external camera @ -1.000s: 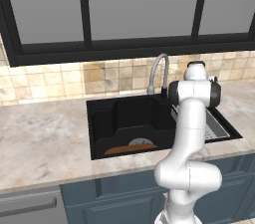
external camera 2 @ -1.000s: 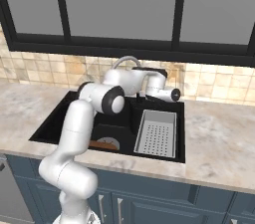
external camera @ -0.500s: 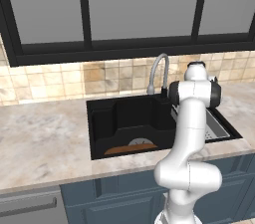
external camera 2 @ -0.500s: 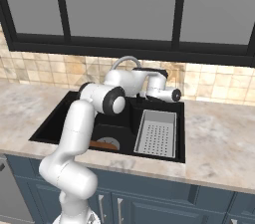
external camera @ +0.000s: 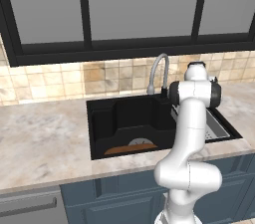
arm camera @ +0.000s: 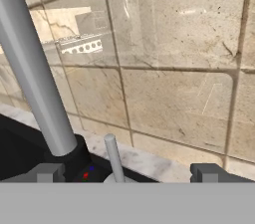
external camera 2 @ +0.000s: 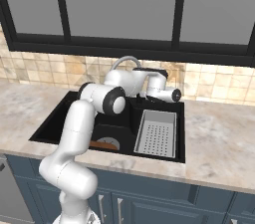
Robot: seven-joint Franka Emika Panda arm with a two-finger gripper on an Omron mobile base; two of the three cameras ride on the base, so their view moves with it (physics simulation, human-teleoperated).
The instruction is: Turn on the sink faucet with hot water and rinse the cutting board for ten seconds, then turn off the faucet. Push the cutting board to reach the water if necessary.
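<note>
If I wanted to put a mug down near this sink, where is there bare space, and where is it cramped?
The marble counter left of the sink is bare, and so is the stretch right of the strainer tray. It is cramped behind the basin: the open gripper sits by the sink faucet. The cutting board covers the basin's front floor.

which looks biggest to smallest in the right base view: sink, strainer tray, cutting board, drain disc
1. sink
2. strainer tray
3. cutting board and drain disc: both partly hidden by the arm, too close to rank.
</note>
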